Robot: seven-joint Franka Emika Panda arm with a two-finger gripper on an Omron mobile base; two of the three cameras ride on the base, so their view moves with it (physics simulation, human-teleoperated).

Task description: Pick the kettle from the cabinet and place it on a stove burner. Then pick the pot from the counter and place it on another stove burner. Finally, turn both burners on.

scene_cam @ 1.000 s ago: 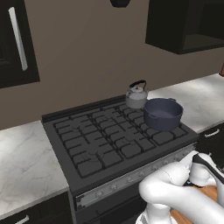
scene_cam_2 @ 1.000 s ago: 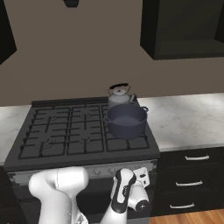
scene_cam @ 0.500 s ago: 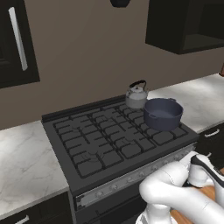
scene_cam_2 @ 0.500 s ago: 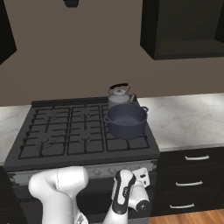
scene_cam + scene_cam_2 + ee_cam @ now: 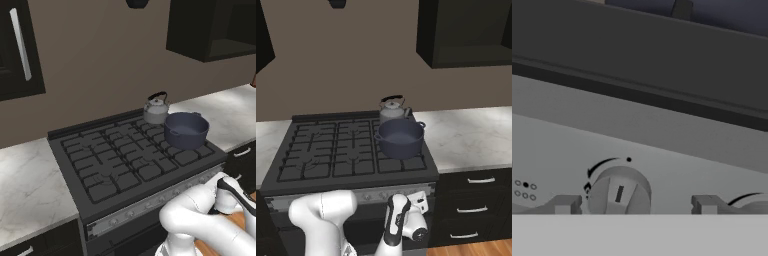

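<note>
Dark-walled simulated kitchen, with a white marble-look countertop with faint grey veins [image 5: 476,137] flanking a wide black gas range under cast-iron grid grates [image 5: 117,162]. Both vessels already on burners at the range's back right: small silver-grey metal kettle with black arched handle [image 5: 156,109] at the rear, and just in front of it the round dark blue-grey lidless pot with two loop handles [image 5: 186,130], nearly touching it. Black wall-hung cabinet box with a shelf recess [image 5: 466,32] up at roughly 1 o'clock from the pot. So, by judgement, only the burner knobs left. Two-finger claw [image 5: 632,204] down at the range's grey front control panel [image 5: 662,160], fingers [image 5: 564,205] spread wide on either side of a round grey knob with a dark indicator slot [image 5: 619,192]; released, holding nothing, pads apart from the knob. Knob dead ahead between the tips, at about 12 o'clock from the claw; a second knob [image 5: 754,202] off at 3 o'clock. Likely rigid, smooth and small, so prone to slipping under a loose pinch; best taken squarely across its round flank, then turned about its own axis, perhaps with a push in first.
</note>
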